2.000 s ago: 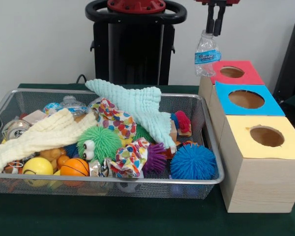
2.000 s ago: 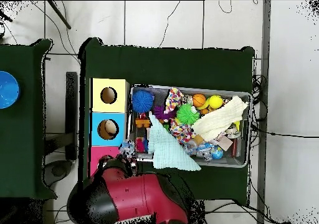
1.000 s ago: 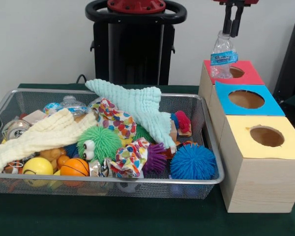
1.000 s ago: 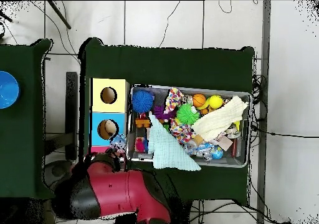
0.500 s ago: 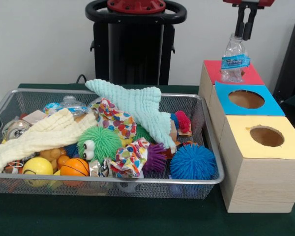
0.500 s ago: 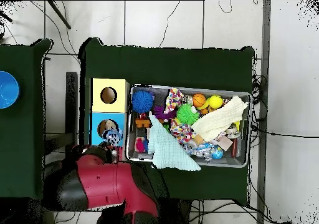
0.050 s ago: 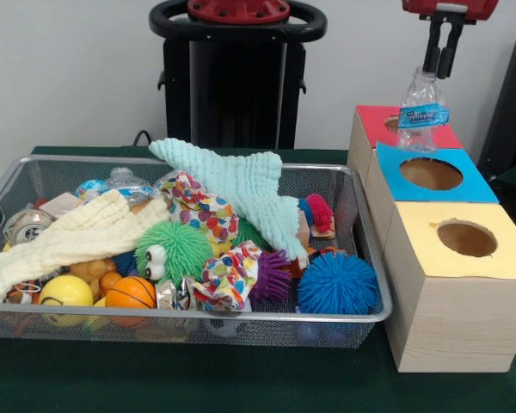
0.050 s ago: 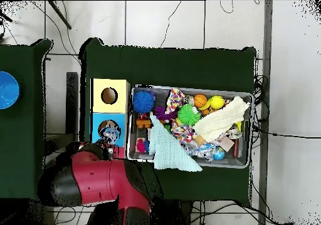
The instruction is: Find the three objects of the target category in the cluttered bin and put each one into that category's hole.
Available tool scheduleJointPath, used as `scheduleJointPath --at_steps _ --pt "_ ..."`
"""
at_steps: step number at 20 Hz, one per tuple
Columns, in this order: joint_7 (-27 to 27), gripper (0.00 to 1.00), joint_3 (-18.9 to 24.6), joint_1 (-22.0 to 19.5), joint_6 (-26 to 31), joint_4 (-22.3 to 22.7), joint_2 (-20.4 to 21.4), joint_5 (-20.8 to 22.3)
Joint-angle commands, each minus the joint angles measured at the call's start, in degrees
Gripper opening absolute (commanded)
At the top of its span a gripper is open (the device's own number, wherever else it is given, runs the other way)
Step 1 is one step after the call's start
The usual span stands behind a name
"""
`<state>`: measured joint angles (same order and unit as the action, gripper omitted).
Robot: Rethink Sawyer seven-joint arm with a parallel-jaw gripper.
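Observation:
A clear plastic water bottle (image 7: 422, 110) with a blue label hangs upright from my gripper (image 7: 439, 72), which is shut on its neck. It hangs above the blue box, over its hole. From overhead the bottle (image 8: 111, 135) shows over the blue box (image 8: 98, 120), and my red arm (image 8: 88, 185) hides the gripper and most of the red box. A second clear bottle (image 7: 125, 181) lies at the back of the wire bin (image 7: 241, 317).
The yellow box (image 7: 430, 251) stands nearest, in line with the blue and red ones. The bin holds a mint cloth (image 7: 241, 185), a cream cloth (image 7: 77, 232), spiky balls in green (image 7: 174, 249) and blue (image 7: 337, 282), small sport balls and a can (image 7: 26, 226).
My gripper has carried the bottle rightward, from left of the red box to above the blue box. Overhead, the arm swung left. The bin's contents have not moved.

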<state>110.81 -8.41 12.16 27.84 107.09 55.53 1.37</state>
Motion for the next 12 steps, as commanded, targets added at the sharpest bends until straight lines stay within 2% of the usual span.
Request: scheduleJointPath --at_steps 1,12 --pt "14.99 0.00 -1.45 0.00 3.23 -3.08 -4.52 -3.14" --pt "14.16 0.00 -2.86 1.27 2.78 -4.69 -6.44 -5.27"
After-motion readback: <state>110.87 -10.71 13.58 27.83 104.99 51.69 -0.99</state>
